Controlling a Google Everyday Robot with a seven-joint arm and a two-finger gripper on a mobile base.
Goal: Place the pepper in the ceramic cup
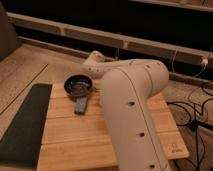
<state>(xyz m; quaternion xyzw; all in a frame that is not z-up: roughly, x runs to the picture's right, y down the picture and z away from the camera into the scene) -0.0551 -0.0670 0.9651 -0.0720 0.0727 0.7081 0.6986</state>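
A dark round ceramic cup [77, 85] stands at the far left part of the wooden table [75, 142]. A blue-grey flat block [81, 105] lies just in front of it. My white arm [130, 110] reaches from the lower right across the table. The gripper [94, 67] is at the arm's far end, just right of and above the cup, mostly hidden by the arm. The pepper is not in view.
A dark mat [25, 125] lies along the table's left side. Cables [195, 117] run on the floor at the right. A dark wall with light rails [125, 42] stands behind the table.
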